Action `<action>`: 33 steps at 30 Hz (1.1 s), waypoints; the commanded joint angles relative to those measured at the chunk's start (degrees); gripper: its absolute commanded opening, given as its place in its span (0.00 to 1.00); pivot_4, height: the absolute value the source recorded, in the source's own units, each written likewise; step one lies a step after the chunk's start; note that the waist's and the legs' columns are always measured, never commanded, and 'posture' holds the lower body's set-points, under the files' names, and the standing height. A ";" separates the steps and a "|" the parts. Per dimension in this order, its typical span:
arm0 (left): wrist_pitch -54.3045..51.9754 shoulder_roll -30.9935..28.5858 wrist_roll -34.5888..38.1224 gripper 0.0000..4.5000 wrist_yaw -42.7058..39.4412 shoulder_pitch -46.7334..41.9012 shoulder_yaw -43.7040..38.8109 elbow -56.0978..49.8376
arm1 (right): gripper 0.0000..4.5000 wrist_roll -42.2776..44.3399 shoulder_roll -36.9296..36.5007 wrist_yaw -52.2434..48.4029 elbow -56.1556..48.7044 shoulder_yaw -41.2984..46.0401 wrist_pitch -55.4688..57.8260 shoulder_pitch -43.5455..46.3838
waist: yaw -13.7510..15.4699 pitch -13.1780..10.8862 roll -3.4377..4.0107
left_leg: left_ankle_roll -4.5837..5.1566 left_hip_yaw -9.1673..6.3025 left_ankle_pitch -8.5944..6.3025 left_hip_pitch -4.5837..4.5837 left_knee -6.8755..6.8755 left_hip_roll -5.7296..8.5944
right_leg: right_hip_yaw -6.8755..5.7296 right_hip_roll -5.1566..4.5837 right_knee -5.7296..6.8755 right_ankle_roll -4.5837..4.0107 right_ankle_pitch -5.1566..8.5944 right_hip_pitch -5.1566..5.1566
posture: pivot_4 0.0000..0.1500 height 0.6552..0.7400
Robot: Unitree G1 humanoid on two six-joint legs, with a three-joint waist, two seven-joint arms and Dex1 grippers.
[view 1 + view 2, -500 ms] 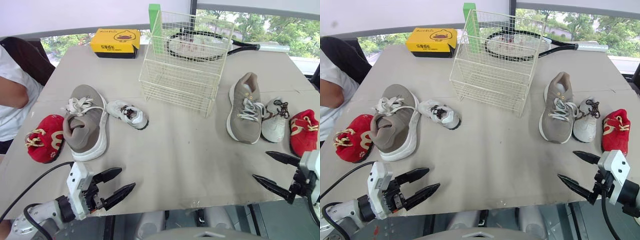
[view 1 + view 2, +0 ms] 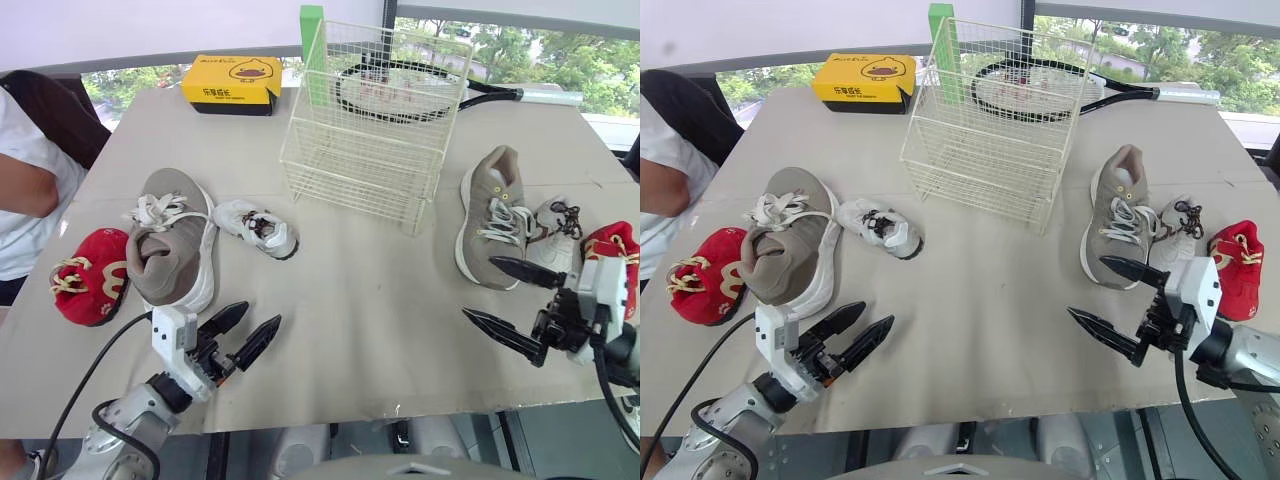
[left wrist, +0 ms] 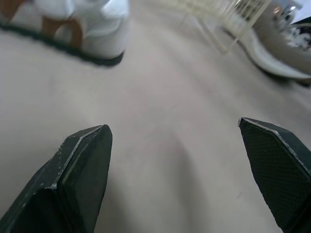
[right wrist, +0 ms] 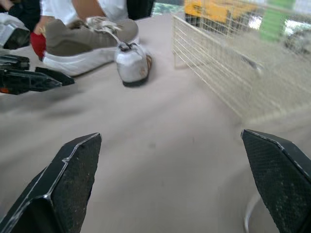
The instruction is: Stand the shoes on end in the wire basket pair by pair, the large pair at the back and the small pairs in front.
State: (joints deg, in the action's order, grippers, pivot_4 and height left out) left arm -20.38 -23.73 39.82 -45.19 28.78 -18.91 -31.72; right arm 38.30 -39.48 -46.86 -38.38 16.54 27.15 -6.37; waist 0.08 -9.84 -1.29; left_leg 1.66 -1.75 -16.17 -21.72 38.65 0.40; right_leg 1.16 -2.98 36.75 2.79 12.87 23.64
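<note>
The cream wire basket [image 2: 360, 170] stands empty at the middle back of the table. To its left lie a large grey shoe [image 2: 172, 250], a small white shoe [image 2: 256, 228] and a small red shoe [image 2: 88, 278]. On the right lie the other large grey shoe [image 2: 492, 215], a small white shoe [image 2: 553, 232] and a red shoe [image 2: 608, 242], partly hidden by my right arm. My left gripper [image 2: 258, 315] is open, low over the table in front of the left grey shoe. Just in front of the right grey shoe, my right gripper [image 2: 478, 288] is open and holds nothing.
A yellow box [image 2: 232, 80], a green block [image 2: 310, 30] and a black racket [image 2: 420, 85] lie behind the basket. A person in a white top [image 2: 25, 190] sits at the table's left edge. Bare table [image 2: 370, 290] spreads between the two shoe groups.
Both grippers have come forward from the table's front edge: the left toward the left grey shoe, the right inward toward the right grey shoe. Both stay open.
</note>
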 commanded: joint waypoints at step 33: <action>6.01 -18.04 12.33 1.00 34.95 -8.85 12.38 -26.35 | 0.01 -29.76 4.10 -18.27 47.15 -44.30 13.01 67.27 | 0.01 -0.12 0.33 | -0.01 -0.30 0.02 -0.18 -0.12 0.21 | -0.32 -0.17 -0.06 -0.04 -0.25 0.10 | 1.00 1.00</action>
State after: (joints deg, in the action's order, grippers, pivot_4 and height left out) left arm -12.53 -41.43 50.75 -11.60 21.53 -6.20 -57.47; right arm 6.89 -33.94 -61.07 13.32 -28.52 39.05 62.29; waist 0.09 -9.96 -0.96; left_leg 1.65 -2.07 -16.16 -21.96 38.52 0.61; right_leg 0.79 -3.14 36.65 2.80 12.59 23.79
